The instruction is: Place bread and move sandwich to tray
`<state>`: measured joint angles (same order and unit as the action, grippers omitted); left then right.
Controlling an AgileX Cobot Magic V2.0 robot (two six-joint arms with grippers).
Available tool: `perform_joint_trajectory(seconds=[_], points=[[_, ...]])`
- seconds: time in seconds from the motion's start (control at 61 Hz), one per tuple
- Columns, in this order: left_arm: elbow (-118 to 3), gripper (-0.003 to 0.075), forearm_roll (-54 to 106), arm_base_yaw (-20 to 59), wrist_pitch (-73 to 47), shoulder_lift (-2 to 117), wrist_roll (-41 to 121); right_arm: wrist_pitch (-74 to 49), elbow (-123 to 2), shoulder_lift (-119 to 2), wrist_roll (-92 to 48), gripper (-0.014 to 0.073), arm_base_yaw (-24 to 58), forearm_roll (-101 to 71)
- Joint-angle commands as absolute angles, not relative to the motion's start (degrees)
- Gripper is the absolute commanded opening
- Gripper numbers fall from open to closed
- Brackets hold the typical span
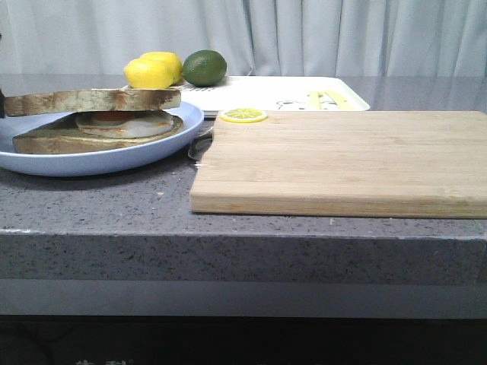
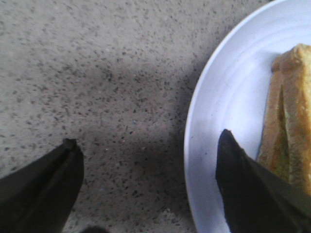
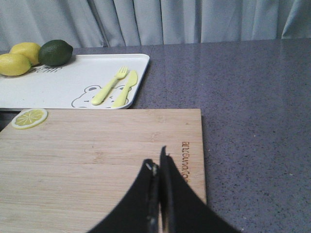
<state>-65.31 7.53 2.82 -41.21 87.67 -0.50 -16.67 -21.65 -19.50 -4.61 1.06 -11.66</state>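
The sandwich (image 1: 114,122) lies on a round pale-blue plate (image 1: 76,161) at the table's left. Its top slice of bread (image 1: 95,100) rests flat over the white fried egg, and a second slice lies under it. In the left wrist view my left gripper (image 2: 147,141) is open and holds nothing. One finger hangs over the plate (image 2: 228,97) close to the sandwich's crust (image 2: 291,111), the other over bare counter, so the plate's rim lies between them. The white tray (image 1: 259,93) sits behind the board. My right gripper (image 3: 158,162) is shut and empty above the cutting board.
A wooden cutting board (image 1: 342,160) fills the right front, with a lemon slice (image 1: 243,115) on its far left corner. Two lemons (image 1: 152,71) and an avocado (image 1: 204,67) sit at the tray's (image 3: 73,82) far left corner. A yellow fork and knife (image 3: 116,87) show on the tray.
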Motion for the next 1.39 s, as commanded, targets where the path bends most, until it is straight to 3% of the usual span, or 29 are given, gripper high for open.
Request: perform_joint_trajectory(seconds=[0.0,0.262,0.557,0.639,0.803,1.148,1.377], points=[[-67.2,0.0542,8.6,4.1,-37.8,86.9,-1.0,-11.7,-23.1,-19.9,-4.6,-0.0060,1.0,-11.8],[-67.2,0.0531,8.6,4.7,-36.8,88.8,-1.0,-11.7,-23.1,-19.9,-4.6,-0.0060,1.0,-11.9],[-67.2,0.0357,8.6,4.7,-37.4,90.5,-1.0,-11.7,-23.1,-19.9,-4.6,-0.0060,1.0,-12.2],[-67.2,0.0276,8.6,4.7,-37.4,90.8,-1.0,-11.7,-23.1,-19.9,-4.6,-0.0060,1.0,-12.3],[-67.2,-0.0018,8.6,4.7,-37.7,91.0,-1.0,-11.7,-23.1,-19.9,-4.6,-0.0060,1.0,-12.3],[-69.6,-0.0020,17.3,1.5,-41.2,90.0,0.7,-12.1,-23.1,-19.9,-4.6,-0.0060,1.0,-12.5],[-72.9,-0.0020,43.5,-6.2,-49.4,89.3,17.4,-12.2,-23.1,-19.9,-4.6,-0.0060,1.0,-13.1]])
